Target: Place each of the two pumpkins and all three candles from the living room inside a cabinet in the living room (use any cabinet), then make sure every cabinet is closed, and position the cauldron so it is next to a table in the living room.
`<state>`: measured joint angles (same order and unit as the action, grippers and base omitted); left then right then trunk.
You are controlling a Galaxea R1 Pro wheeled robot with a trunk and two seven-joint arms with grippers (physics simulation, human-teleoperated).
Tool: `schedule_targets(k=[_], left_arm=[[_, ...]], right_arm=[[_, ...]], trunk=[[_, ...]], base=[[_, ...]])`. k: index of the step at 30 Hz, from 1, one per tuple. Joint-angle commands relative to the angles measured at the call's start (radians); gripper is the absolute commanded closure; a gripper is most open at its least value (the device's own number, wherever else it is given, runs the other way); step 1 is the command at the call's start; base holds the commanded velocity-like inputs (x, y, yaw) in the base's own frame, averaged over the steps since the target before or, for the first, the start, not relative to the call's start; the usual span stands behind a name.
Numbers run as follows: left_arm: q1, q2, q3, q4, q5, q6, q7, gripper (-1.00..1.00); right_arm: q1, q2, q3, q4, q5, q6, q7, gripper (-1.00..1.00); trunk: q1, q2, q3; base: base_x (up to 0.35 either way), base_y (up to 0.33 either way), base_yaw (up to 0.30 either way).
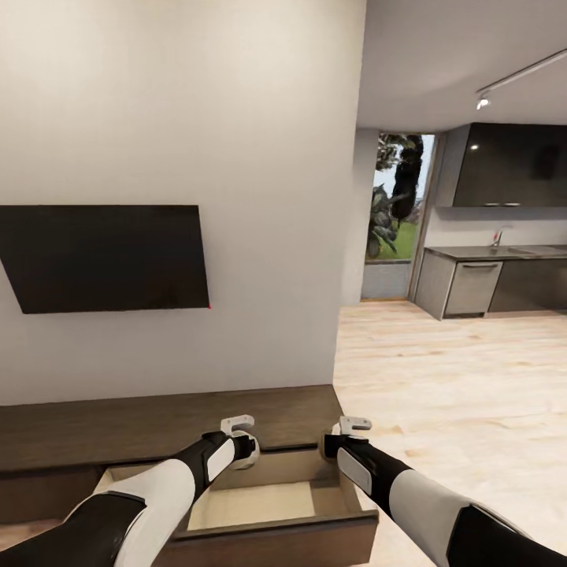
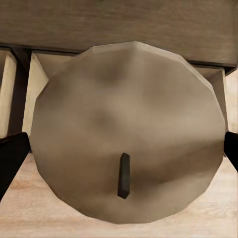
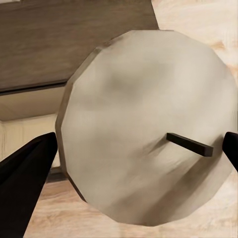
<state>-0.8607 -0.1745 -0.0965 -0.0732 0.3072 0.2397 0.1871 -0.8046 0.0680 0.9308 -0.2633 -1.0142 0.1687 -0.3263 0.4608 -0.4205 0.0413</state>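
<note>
A low dark-brown cabinet (image 1: pixel 157 425) runs along the grey wall, with one drawer (image 1: pixel 260 504) pulled open to show its pale beige inside. Both arms reach over that drawer. My left gripper (image 1: pixel 241 450) is shut on a tan candle (image 2: pixel 129 129), seen from its top end with the dark wick pointing at the camera, above the drawer's front part. My right gripper (image 1: pixel 337 442) is shut on a second candle (image 3: pixel 144 129), held over the drawer's right-hand corner. Black fingertips (image 3: pixel 25 178) show at each candle's sides. The pumpkins and the cauldron are out of view.
A black TV (image 1: pixel 106 256) hangs on the wall above the cabinet. To the right, light wood floor (image 1: pixel 457 378) leads to a kitchen with grey counters (image 1: pixel 488 276) and a glass door (image 1: pixel 398 197).
</note>
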Motion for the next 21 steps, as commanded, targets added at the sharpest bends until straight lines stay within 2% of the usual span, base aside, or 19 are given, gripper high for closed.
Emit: schedule_targets(k=[1, 10, 14, 15, 17, 18, 20, 21], left_arm=[[0.000, 0.000, -0.009, -0.003, 0.009, 0.006, 0.006, 1.00], [0.000, 0.000, -0.013, -0.010, 0.007, 0.013, 0.006, 1.00], [0.000, 0.000, -0.013, -0.039, 0.008, 0.037, 0.010, 1.00], [0.000, 0.000, -0.013, -0.071, 0.009, 0.077, 0.013, 1.00], [0.000, 0.000, -0.013, -0.171, 0.009, 0.280, 0.046, 1.00], [0.000, 0.000, -0.012, -0.203, 0.009, 0.339, 0.061, 1.00], [0.000, 0.000, 0.003, -0.362, 0.027, 0.560, 0.137, 1.00], [0.000, 0.000, 0.018, -0.429, 0.042, 0.641, 0.179, 1.00]], right_arm=[[-0.001, 0.004, 0.007, -0.002, -0.001, 0.006, -0.007, 1.00], [-0.001, 0.017, 0.006, -0.003, 0.001, 0.009, -0.007, 1.00], [-0.002, 0.017, 0.003, -0.016, 0.004, 0.071, -0.007, 1.00], [-0.005, 0.017, 0.002, -0.030, 0.005, 0.111, -0.007, 1.00], [-0.037, 0.017, 0.001, -0.068, 0.005, 0.213, -0.019, 1.00], [-0.048, 0.017, 0.000, -0.076, 0.005, 0.237, -0.025, 1.00], [-0.096, 0.018, -0.001, -0.103, 0.004, 0.323, -0.054, 1.00], [-0.117, 0.019, -0.002, -0.115, 0.004, 0.355, -0.064, 1.00]], trunk=[[0.001, -0.001, 0.000], [0.001, -0.001, 0.000], [0.001, -0.001, 0.000], [0.005, -0.008, -0.003], [0.005, -0.008, -0.003], [0.005, -0.008, -0.003], [0.005, -0.008, -0.003], [0.005, -0.008, -0.003]], base=[[0.266, 0.013, 0.000], [0.055, 0.002, 0.000], [0.003, 0.000, 0.000], [0.001, 0.000, 0.000], [0.000, 0.000, 0.000], [0.000, 0.000, 0.000], [0.000, 0.000, 0.000], [0.000, 0.000, 0.000]])
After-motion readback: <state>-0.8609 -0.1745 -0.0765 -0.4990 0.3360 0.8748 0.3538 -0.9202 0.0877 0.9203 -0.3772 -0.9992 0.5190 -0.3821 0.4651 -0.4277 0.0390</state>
